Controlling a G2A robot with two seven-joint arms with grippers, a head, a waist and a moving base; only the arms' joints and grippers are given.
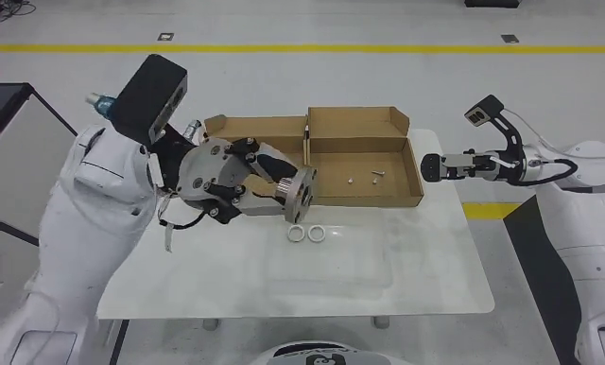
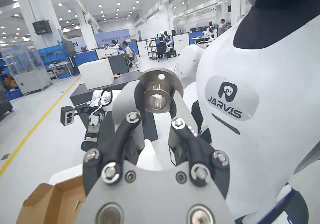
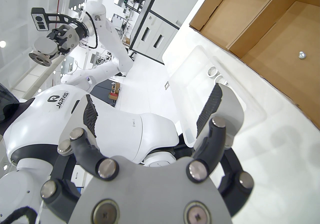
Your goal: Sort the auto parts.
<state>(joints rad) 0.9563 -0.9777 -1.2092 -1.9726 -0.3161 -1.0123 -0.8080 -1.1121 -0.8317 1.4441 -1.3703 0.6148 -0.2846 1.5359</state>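
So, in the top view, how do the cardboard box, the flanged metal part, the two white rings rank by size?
1. cardboard box
2. flanged metal part, raised nearer the camera
3. white rings, both alike

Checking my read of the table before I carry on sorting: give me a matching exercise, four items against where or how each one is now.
Things:
1. flanged metal bushing
2. two white rings
3. small screws
4. right gripper

Places or states:
A. inside the cardboard box, in the compartment nearer the right arm
B. open, holding nothing, just past the box's end
C. clamped in the left gripper
D. lying in the clear plastic tray, outside the box

Pairs: 1-C, 2-D, 3-A, 4-B
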